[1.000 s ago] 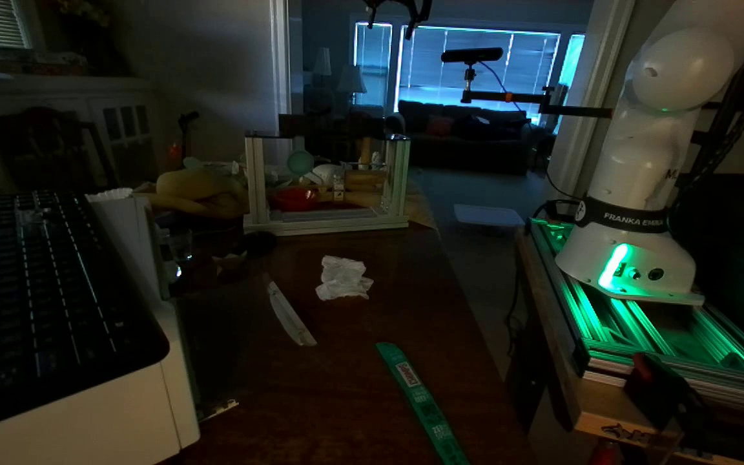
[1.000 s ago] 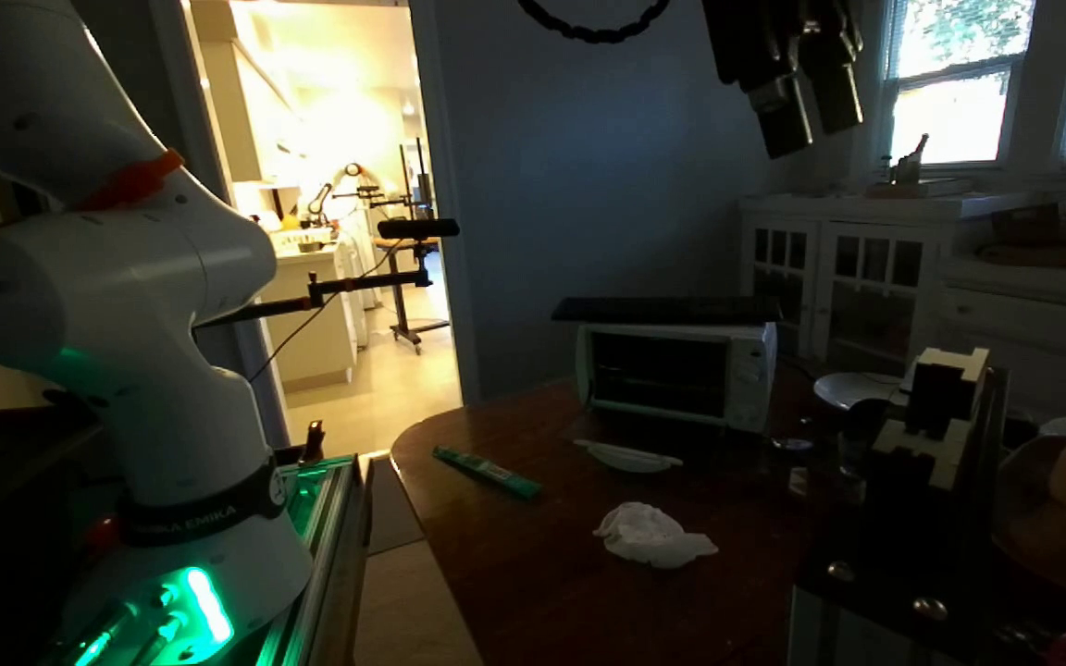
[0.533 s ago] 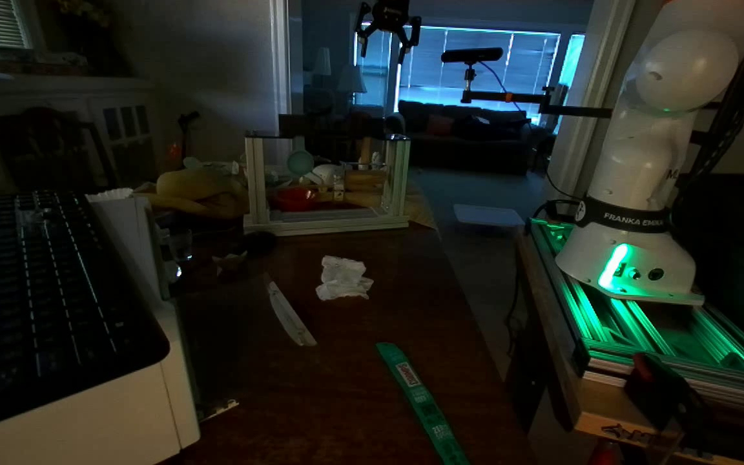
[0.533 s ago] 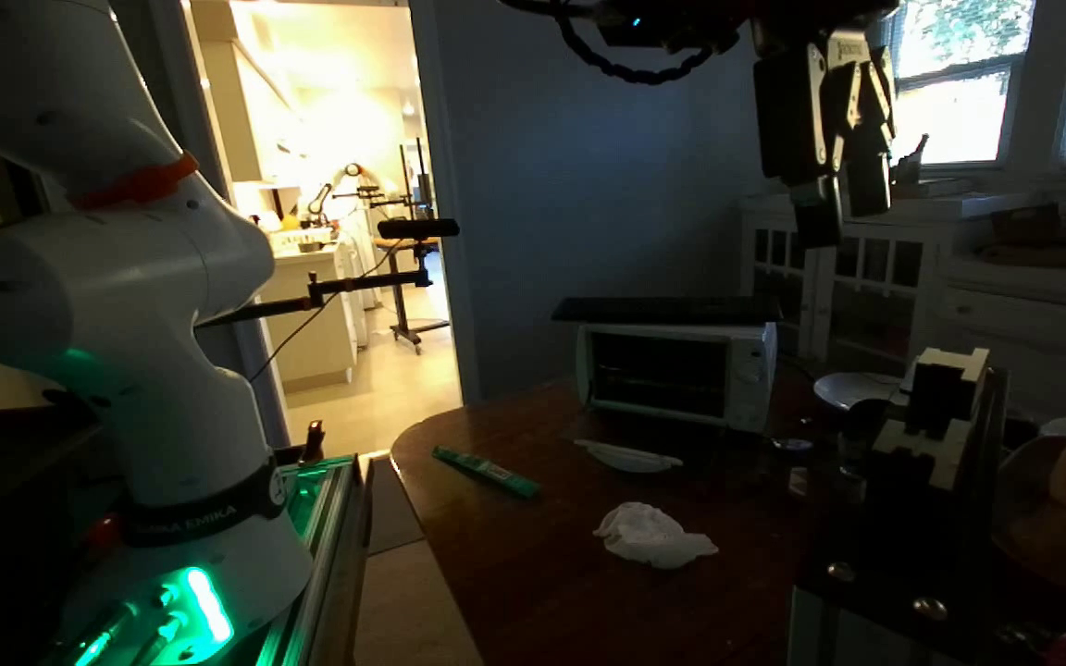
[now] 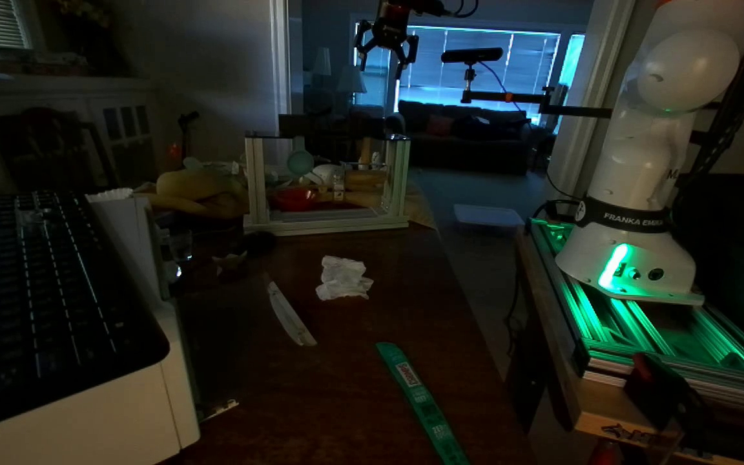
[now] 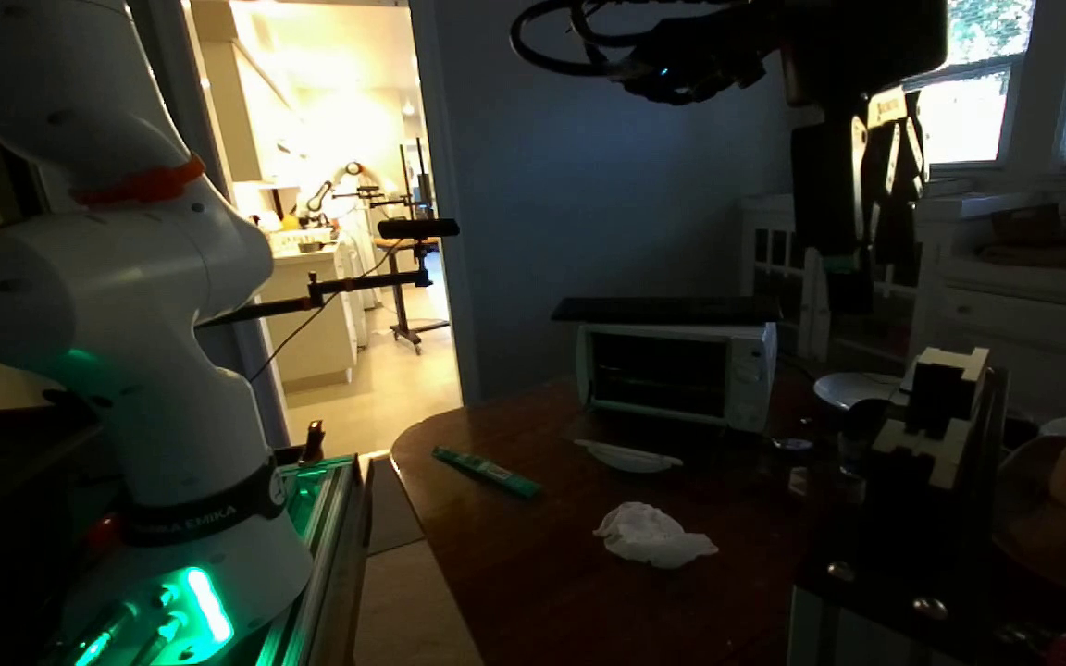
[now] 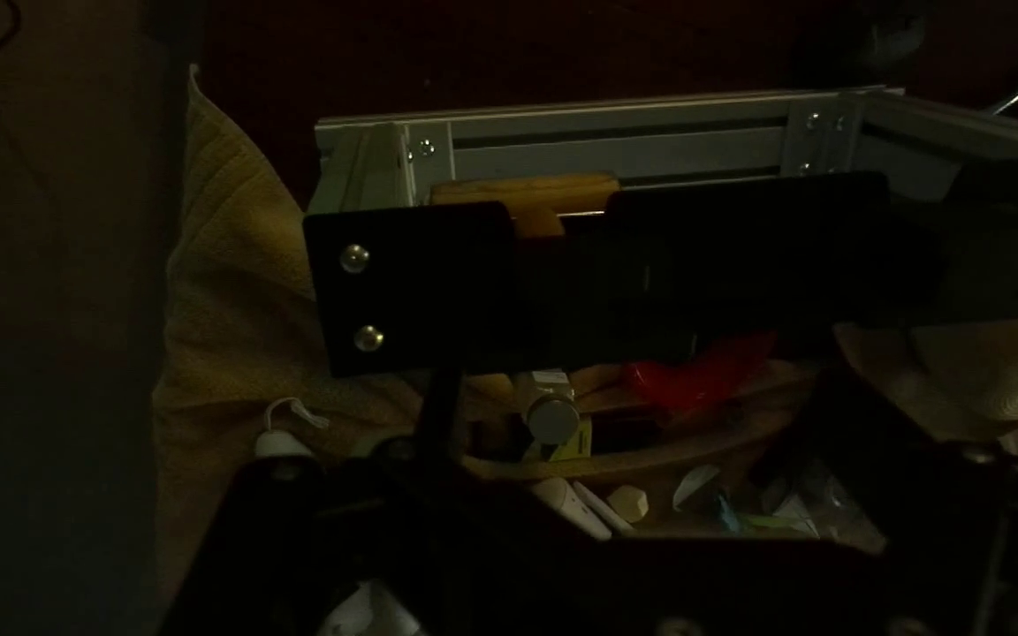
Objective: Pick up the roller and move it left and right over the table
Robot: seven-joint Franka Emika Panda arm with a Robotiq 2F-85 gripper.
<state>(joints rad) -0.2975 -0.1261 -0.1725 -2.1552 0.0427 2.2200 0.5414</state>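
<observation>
1. In an exterior view, the gripper (image 5: 381,68) hangs high above the metal rack (image 5: 327,227), its two fingers spread well apart with nothing but air between. The rack stands toward the far end of the dark wooden table (image 5: 359,400). Inside it, toward the right, is the wooden roller (image 5: 365,178), stem up and barrel crosswise below. Nearer on the table lie a crumpled white tissue (image 5: 344,279) and, nearest, a green packet (image 5: 418,400).
2. In an exterior view, a white toaster oven (image 6: 663,375) stands on the table's far side, a black panel (image 6: 667,310) on top and a white plate (image 6: 852,390) to its right. The rack is near right; the gripper shows above it, nearly edge-on.
3. In the dim wrist view, the roller's barrel lies across the rack, its stem at a notch in the black bracket (image 7: 416,296). A tan towel (image 7: 235,230) spreads to the left.
</observation>
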